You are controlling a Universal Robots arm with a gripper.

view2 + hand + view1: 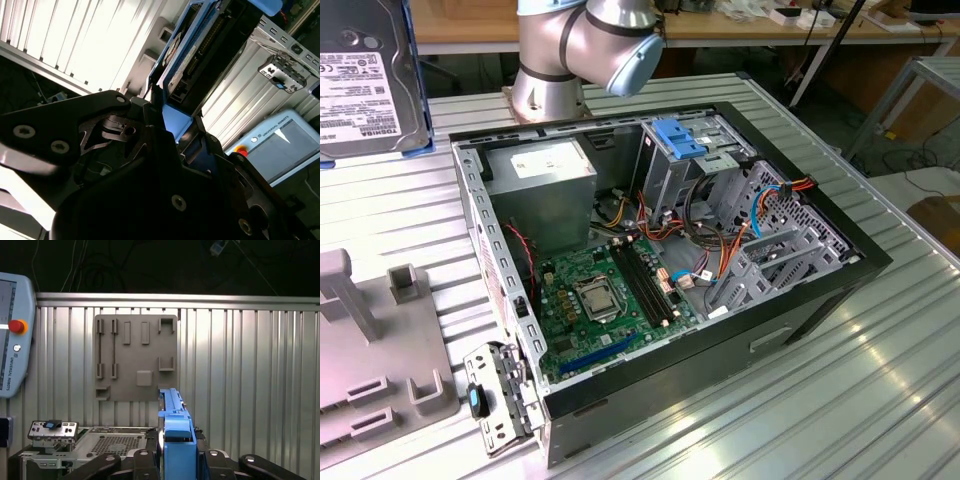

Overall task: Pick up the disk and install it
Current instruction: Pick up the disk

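The disk (365,80) showed grey metal with a white printed label inside a bright blue carrier, and the gripper (176,462) was black. The surface (770,400) was silvery with a ribbed pattern of parallel grooves, and the fixture plate (135,357) was plain grey. The computer case (670,375) was black outside and grey within, with a green motherboard (605,300), a blue bracket (685,135) and orange, red and blue cables (798,185).

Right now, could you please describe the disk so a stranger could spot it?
Start at the open black computer case. Off its far corner, at the exterior view's upper left, is the flat grey-metal disk, blue-framed. Unlike the blue plastic bracket inside the case, it carries a white label.
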